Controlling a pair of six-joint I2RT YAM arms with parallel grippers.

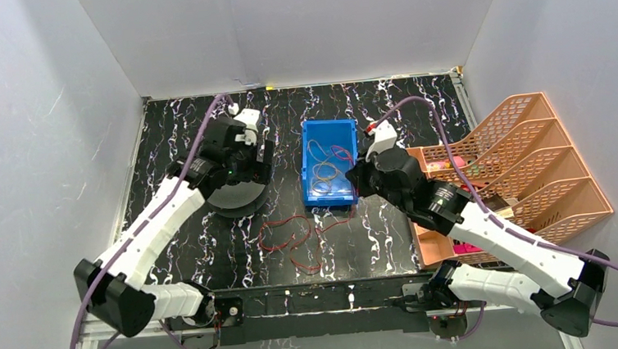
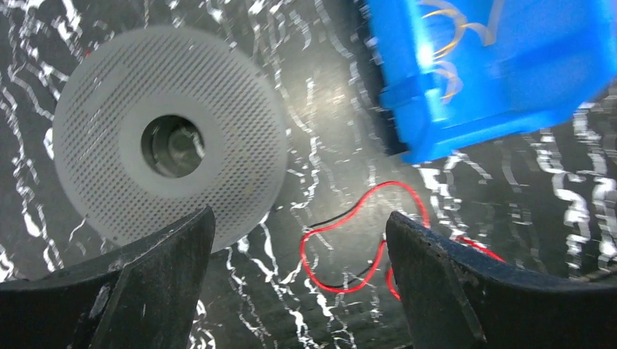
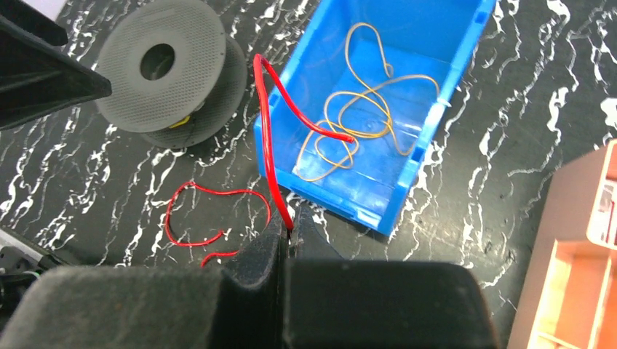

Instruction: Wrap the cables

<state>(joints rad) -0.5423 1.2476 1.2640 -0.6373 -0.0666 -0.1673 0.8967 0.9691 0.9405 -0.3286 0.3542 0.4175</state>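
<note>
A bright red cable (image 3: 265, 138) is pinched in my shut right gripper (image 3: 292, 224). It rises from the jaws and arcs over the wall of the blue bin (image 3: 407, 178), its free end hanging inside. The rest lies in loops on the table (image 1: 270, 225) and shows between my left fingers (image 2: 349, 240). Thin yellow and tan cables (image 3: 364, 109) lie coiled in the bin (image 1: 331, 191). My left gripper (image 2: 300, 218) hangs open above the table beside the grey perforated spool (image 2: 171, 145), holding nothing. From above, the left gripper (image 1: 261, 153) is by the spool (image 1: 237, 194) and the right gripper (image 1: 354, 178) is at the bin's near right corner.
An orange file rack (image 1: 518, 152) holding small coloured items stands at the right edge, close behind my right arm. White walls enclose the black marbled table (image 1: 212, 247). One left finger (image 3: 44, 73) shows at the upper left of the right wrist view.
</note>
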